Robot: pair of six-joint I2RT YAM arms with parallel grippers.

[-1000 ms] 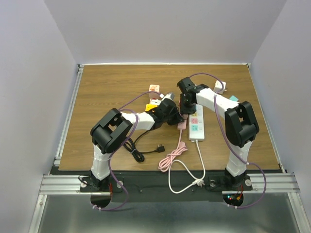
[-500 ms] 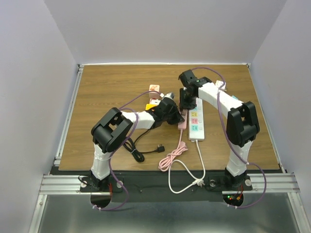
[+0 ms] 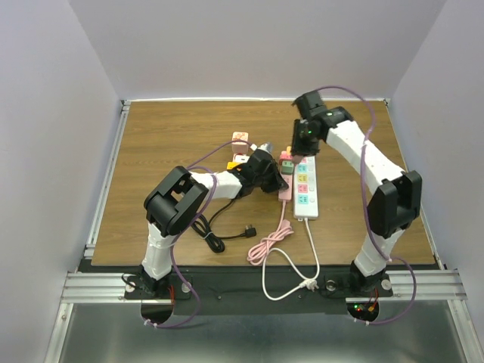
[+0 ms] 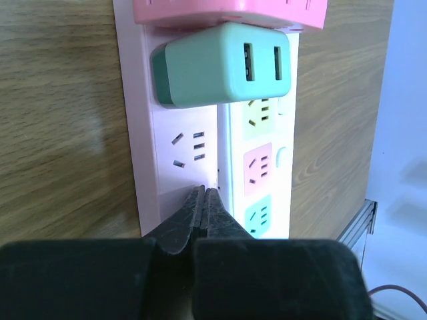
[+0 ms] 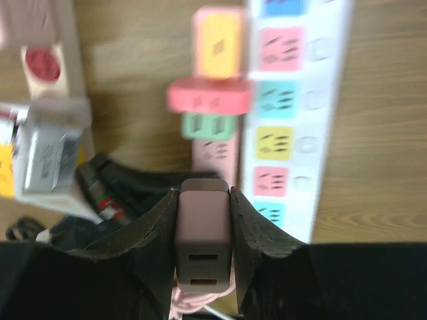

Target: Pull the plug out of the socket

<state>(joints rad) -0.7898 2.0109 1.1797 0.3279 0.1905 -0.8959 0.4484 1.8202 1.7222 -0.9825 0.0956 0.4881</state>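
My right gripper (image 3: 305, 139) is shut on a dusky pink USB charger plug (image 5: 203, 248) and holds it in the air above the strips, free of any socket. The pink power strip (image 3: 283, 190) lies under it, with a green plug (image 5: 210, 125), a red plug (image 5: 208, 97) and a yellow plug (image 5: 220, 43) still in it. My left gripper (image 4: 203, 193) is shut and empty, its tips resting on the pink strip (image 4: 143, 133) just below an empty socket. The green plug (image 4: 223, 65) sits ahead of the tips.
A white power strip (image 3: 305, 193) with coloured sockets lies right beside the pink one. A coiled pink cable (image 3: 265, 245), a black cable with plug (image 3: 227, 234) and a white cable (image 3: 291, 272) lie near the front. Small boxes (image 3: 240, 138) and a white adapter (image 3: 342, 134) sit behind.
My right gripper has risen and moved back and to the right, taking the dusky pink plug away from the pink strip. My left gripper has stayed on the strip.
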